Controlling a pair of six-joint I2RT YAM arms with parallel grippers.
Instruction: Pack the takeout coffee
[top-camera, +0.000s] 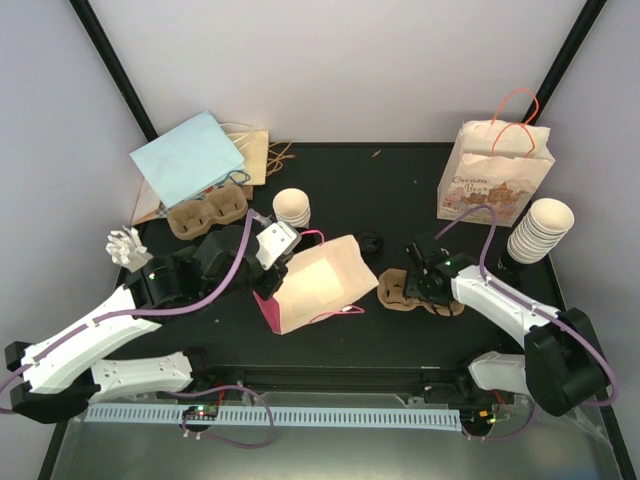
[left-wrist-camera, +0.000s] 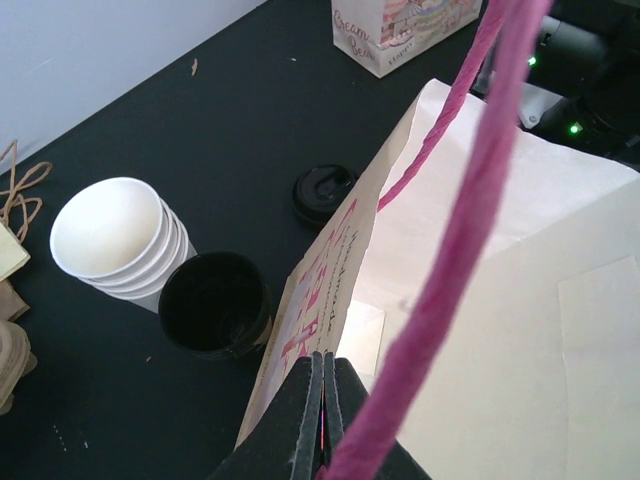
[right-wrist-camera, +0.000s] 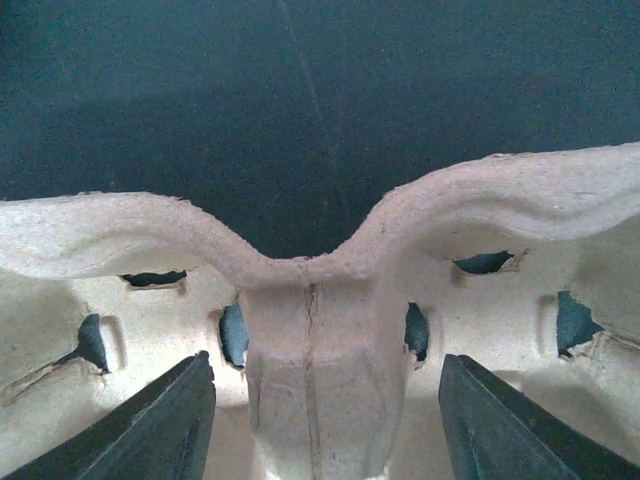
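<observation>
A cream paper bag (top-camera: 322, 285) with pink handles (left-wrist-camera: 470, 200) stands upright at mid-table, its mouth open upward. My left gripper (top-camera: 272, 243) (left-wrist-camera: 325, 362) is shut on the bag's rim beside a handle, holding the mouth up. A black cup (left-wrist-camera: 215, 303) stands open just outside the bag, next to a stack of white cups (left-wrist-camera: 110, 232) (top-camera: 293, 207). A black lid (top-camera: 370, 242) (left-wrist-camera: 322, 192) lies behind the bag. My right gripper (top-camera: 428, 278) (right-wrist-camera: 325, 362) is open, with its fingers in the wells on either side of the middle post of a brown pulp cup carrier (top-camera: 395, 293) (right-wrist-camera: 100, 235).
A second pulp carrier (top-camera: 208, 212) sits at back left near a blue bag (top-camera: 190, 155) and brown bags. A printed paper bag (top-camera: 495, 175) stands at back right, with a tall stack of white cups (top-camera: 540, 230) beside it. A white crumpled item (top-camera: 125, 245) lies at far left.
</observation>
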